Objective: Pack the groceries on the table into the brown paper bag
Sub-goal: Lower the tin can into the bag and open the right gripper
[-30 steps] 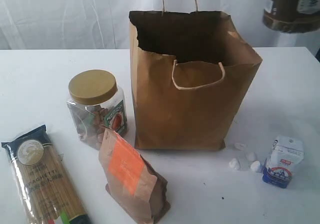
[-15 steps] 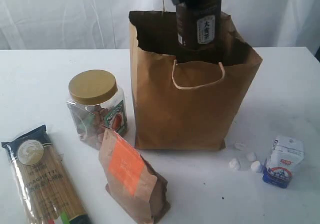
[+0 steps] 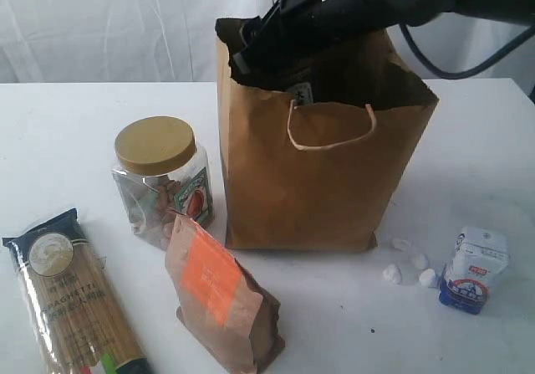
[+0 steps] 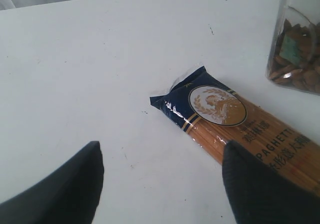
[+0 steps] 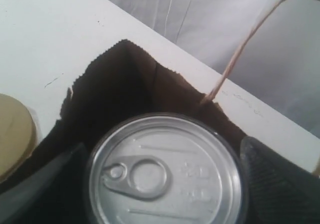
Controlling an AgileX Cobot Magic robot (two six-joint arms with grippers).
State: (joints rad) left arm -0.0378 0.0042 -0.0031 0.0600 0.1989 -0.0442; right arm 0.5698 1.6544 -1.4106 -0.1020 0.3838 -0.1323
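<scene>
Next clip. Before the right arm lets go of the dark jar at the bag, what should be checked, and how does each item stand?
1. Grip of right pincer on the metal-lidded dark jar: ok.
2. Jar inside the mouth of the brown paper bag: ok.
3. Jar resting on the bag's floor: cannot tell, the bag wall hides it.
4. Bag upright, mouth open: ok.
5. Idle left pincer open and empty, by the blue-ended spaghetti packet: ok.
</scene>
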